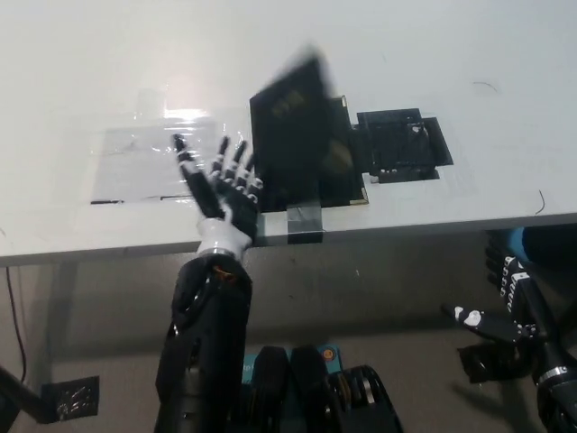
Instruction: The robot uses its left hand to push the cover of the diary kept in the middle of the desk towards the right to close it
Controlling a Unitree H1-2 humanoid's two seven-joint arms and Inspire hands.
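Note:
The black diary (306,153) lies in the middle of the white desk (424,54), held down by a grey tape strip at its front edge. Its left cover (287,122) is blurred and tilted over toward the right, partly covering the right half. My black left hand (221,185) is open with fingers spread, raised just left of the cover. I cannot tell whether it touches the cover. My black right hand (509,302) hangs open below the desk edge at the lower right.
A black flat pad (401,144) lies on the desk right of the diary. A clear plastic sheet (149,162) is taped to the desk left of the diary. The desk's front edge runs just below my left hand.

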